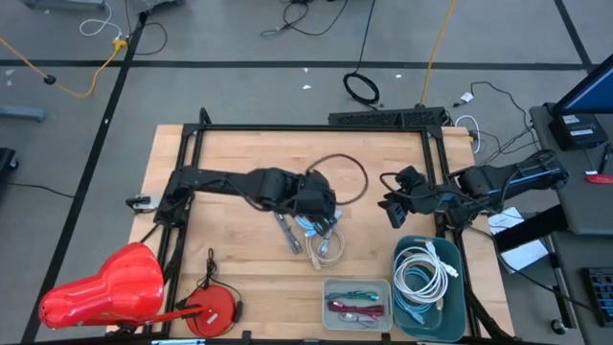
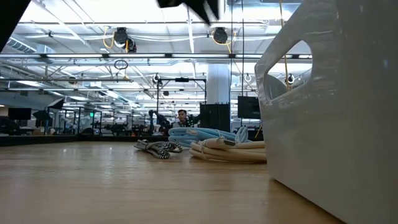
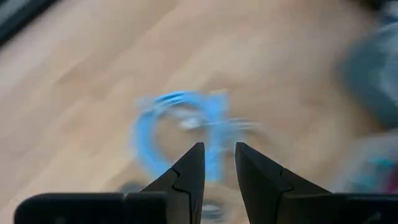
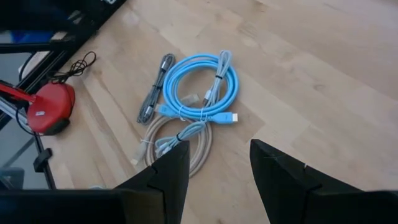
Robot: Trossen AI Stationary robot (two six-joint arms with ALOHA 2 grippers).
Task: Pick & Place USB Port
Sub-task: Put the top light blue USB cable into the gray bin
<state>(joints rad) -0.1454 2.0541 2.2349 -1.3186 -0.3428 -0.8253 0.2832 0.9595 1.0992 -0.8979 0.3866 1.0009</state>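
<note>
A large open robotics lab. Exposed ceiling trusses (image 2: 124, 59) and hanging lights (image 2: 121, 37) show behind the worktop (image 1: 239, 153). Cables (image 1: 361, 88) trail over grey floor.

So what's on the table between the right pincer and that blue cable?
A beige coiled cable: the right wrist view shows it between the open right pincer and the blue cable.

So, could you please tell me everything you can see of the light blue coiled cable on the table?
The light blue cable is a glossy, plastic-looking lead wound into a round flat coil, bound with thin ties, with a connector at one end beside the loop. It lies flat on the wooden table near the middle, overlapping a beige coiled cable, with a dark braided cable alongside. The left gripper hangs high above it, fingers apart, not gripping it.
</note>
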